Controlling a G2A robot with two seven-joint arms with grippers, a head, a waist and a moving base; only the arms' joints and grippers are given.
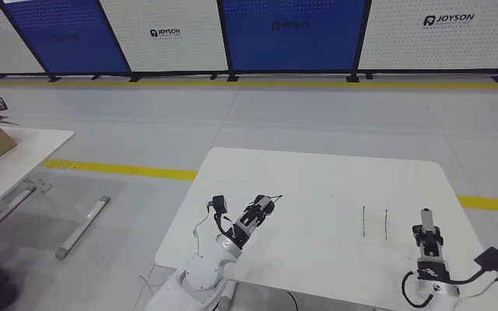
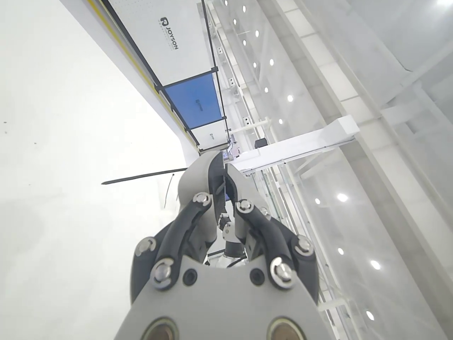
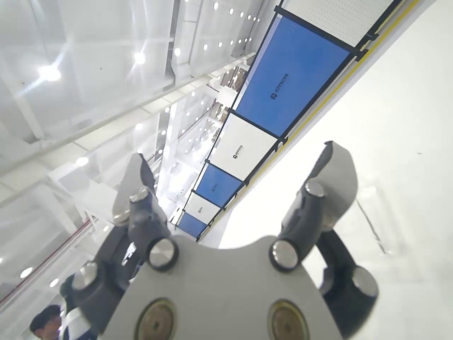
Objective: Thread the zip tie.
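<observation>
Top view: we log the left gripper [image 1: 266, 204] at lower centre-left of the frame, clenched on a black zip tie [image 1: 276, 198] whose free end pokes out over the white table [image 1: 327, 175]. Two spare ties [image 1: 364, 220] lie parallel at lower right, near the right gripper [image 1: 425, 212]. Left wrist view: we see the left gripper [image 2: 223, 166] pinched tight on the zip tie [image 2: 141, 176], its strap jutting out straight above the table. Right wrist view: the right gripper [image 3: 235, 159] stands spread wide, holding nothing, and we make out one spare tie [image 3: 368, 221] flat on the table beside a finger.

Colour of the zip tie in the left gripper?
Black zip tie, clearest in the left wrist view.
</observation>
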